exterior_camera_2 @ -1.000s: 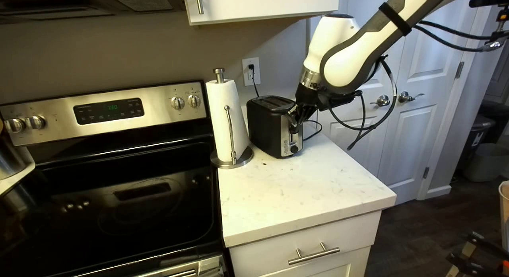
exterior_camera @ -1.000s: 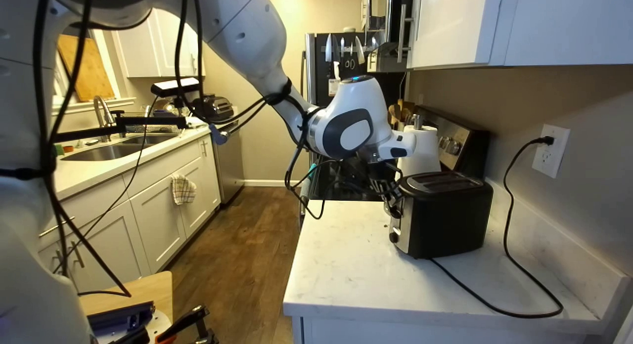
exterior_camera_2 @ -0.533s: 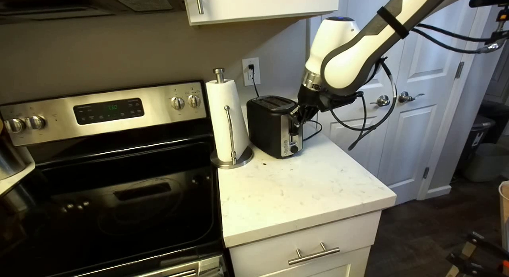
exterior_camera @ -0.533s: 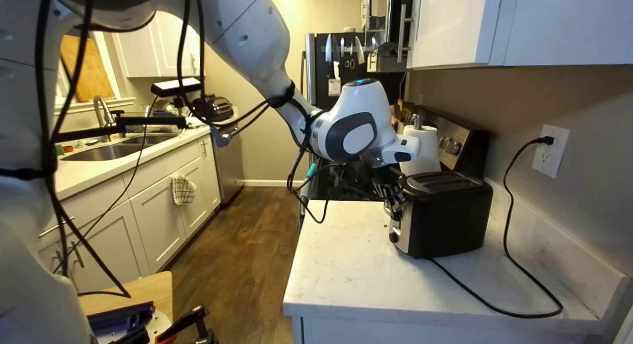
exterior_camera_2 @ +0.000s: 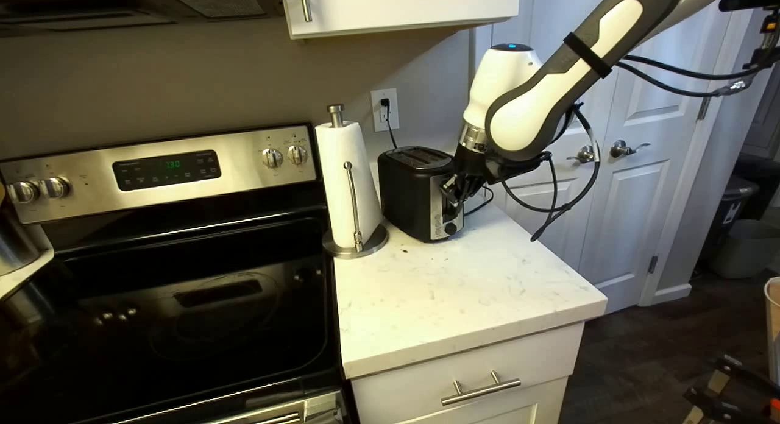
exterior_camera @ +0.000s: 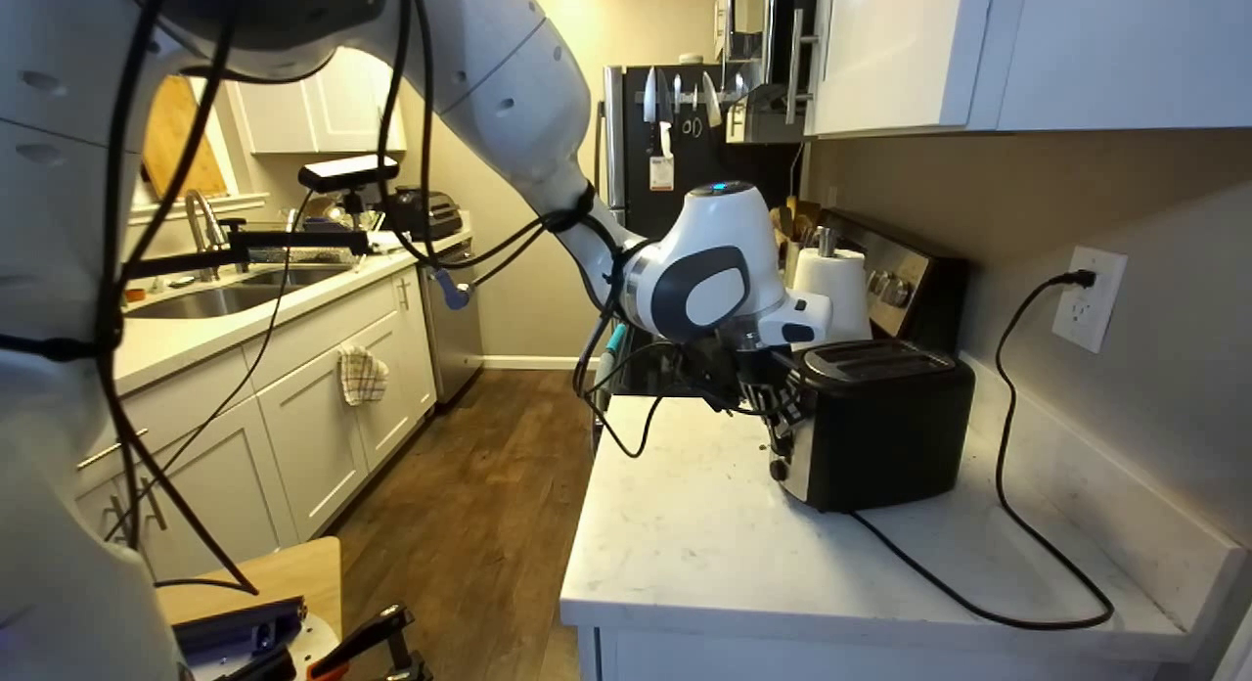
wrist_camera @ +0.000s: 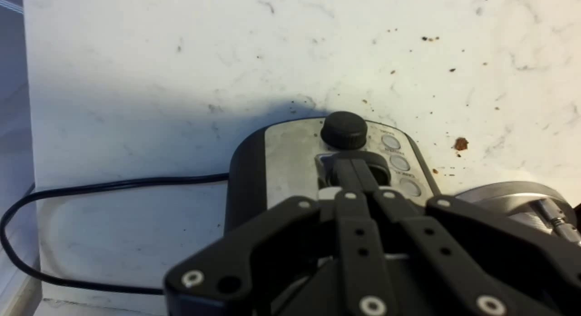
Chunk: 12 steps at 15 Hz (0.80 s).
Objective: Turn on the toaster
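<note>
The black toaster [exterior_camera: 895,431] with a silvery end panel stands on the counter; it also shows in an exterior view [exterior_camera_2: 409,195] and the wrist view [wrist_camera: 290,155]. Its panel has a black dial [wrist_camera: 343,130], small round buttons [wrist_camera: 400,162] and a dark lever [wrist_camera: 370,157]. My gripper [wrist_camera: 353,162] is shut, its two fingertips together, with nothing seen between them. The tips lie over the lever, just above the dial, and seem to touch it. In an exterior view the gripper [exterior_camera_2: 452,197] points down at the panel and hides part of it.
The black cord [exterior_camera: 1007,510] runs from the toaster to the wall outlet [exterior_camera: 1091,299]. A paper towel holder [exterior_camera_2: 347,186] stands close beside the toaster, by the stove [exterior_camera_2: 183,302]. A white cabinet [exterior_camera_2: 402,10] hangs above. Crumbs [wrist_camera: 461,144] lie on the counter.
The arm and gripper have moved down along the toaster's end panel, and the fingertips now sit lower, closer to the dial. The lever also appears lower. The toaster has stayed in place.
</note>
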Each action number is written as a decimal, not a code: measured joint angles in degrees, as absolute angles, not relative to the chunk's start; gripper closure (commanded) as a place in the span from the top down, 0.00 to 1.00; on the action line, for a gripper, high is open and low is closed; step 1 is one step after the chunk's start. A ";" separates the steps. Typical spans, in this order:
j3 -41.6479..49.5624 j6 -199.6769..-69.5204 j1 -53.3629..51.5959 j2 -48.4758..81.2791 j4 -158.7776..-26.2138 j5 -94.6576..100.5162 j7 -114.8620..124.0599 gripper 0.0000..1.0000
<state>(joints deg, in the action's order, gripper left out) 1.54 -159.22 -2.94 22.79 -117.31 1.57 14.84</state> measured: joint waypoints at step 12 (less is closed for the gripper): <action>2.46 -157.19 -3.91 23.48 -115.88 1.75 14.84 0.00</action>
